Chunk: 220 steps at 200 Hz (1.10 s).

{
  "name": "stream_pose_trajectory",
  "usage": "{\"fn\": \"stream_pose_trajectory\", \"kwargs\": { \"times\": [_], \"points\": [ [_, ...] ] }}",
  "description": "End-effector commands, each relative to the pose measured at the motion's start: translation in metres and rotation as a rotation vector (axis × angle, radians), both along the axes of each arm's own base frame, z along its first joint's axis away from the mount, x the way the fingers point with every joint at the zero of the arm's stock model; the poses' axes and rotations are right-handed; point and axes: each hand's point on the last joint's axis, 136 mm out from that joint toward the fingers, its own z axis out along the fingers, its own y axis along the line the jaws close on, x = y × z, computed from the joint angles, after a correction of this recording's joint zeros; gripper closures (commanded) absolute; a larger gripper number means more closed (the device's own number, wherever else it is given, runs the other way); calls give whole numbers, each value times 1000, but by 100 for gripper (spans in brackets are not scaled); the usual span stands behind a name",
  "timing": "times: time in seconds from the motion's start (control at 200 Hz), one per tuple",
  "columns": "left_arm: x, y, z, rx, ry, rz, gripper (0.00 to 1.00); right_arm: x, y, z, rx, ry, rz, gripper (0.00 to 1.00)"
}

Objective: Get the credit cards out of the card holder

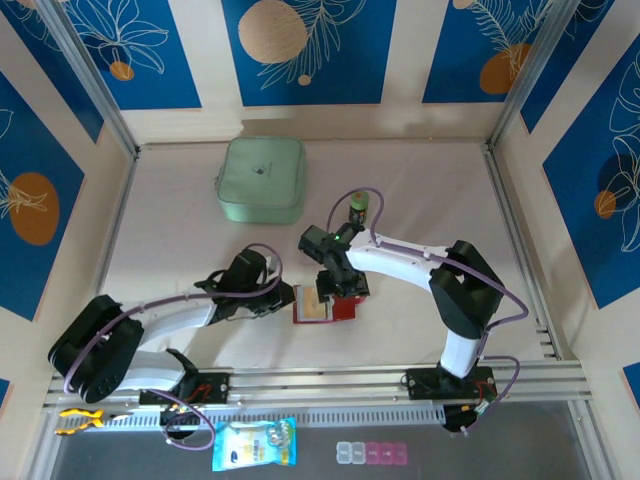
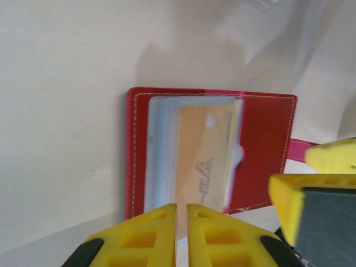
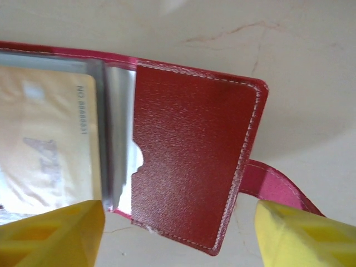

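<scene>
Three lots are lying on the near strip in front of the arm bases: one yellow-handled tool [image 1: 78, 420], one blue-and-white packet [image 1: 255, 443], and one row of small clear and pink boxes [image 1: 372, 453].

Two arms are reaching inward over the pale table [image 1: 180, 230] and meeting at one red holder [image 2: 261, 144]. The holder is lying open and flat near the table's middle, a little toward the near edge.

- Left gripper [image 2: 182, 208]: its fingers are almost together just above the holder's left side. Whether the thin pale strip showing between them is clear pocket or card, and whether they are gripping anything, cannot be told.
- Right gripper [image 3: 178, 208]: its fingers are standing wide apart on either side of the red flap, gripping nothing.
- One orange-tan card [image 2: 203, 161] is sitting inside the holder's clear pocket.
- One red strap [image 3: 272, 183] is sticking out from the holder's outer edge.

Farther out, one small green cylinder [image 1: 358, 207] is standing just beyond the right gripper. One mint-green square case [image 1: 262, 180] is lying flat toward the far wall, well apart from the holder.
</scene>
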Motion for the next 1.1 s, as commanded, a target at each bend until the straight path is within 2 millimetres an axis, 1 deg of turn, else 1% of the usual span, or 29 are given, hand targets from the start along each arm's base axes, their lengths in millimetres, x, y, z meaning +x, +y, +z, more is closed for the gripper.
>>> {"fn": "stream_pose_trajectory", "kwargs": {
  "times": [0.0,0.1,0.13,0.215,0.385,0.46,0.565,0.66,0.73,0.745,0.765,0.86,0.98,1.095],
  "points": [
    [-1,-11,9,-22,-3,-32,88,-4,-10,-8,-17,27,-30,23],
    [0,-12,7,-18,2,-29,88,-4,-12,-14,-12,40,-33,17],
    [0,-13,7,-21,2,-31,88,-4,-13,-15,-18,42,-34,14],
    [1,-15,8,-24,0,-36,88,-3,-17,-21,-27,48,-43,14],
    [2,-19,9,-28,0,-41,88,-1,-16,-31,-8,65,-50,13],
    [2,-17,5,-15,4,-32,88,1,-14,-34,9,66,-51,12],
    [0,-19,4,-20,12,-39,88,1,-17,-39,2,72,-59,8],
    [-1,-15,1,-6,14,-25,88,1,-18,-42,1,81,-60,9],
    [-1,-15,-1,-11,19,-22,89,2,-19,-41,3,75,-58,5],
    [-1,-16,0,-15,17,-26,88,2,-20,-41,5,77,-61,2],
    [-1,-16,0,-17,19,-27,88,2,-20,-42,9,78,-62,1],
    [-1,-15,0,-9,17,-25,89,0,-18,-49,31,101,-70,0],
    [-2,-16,0,-11,19,-30,89,-2,-21,-56,3,114,-66,1],
    [-1,-14,0,-3,15,-29,89,-6,-20,-66,3,141,-65,1]
  ]
}}
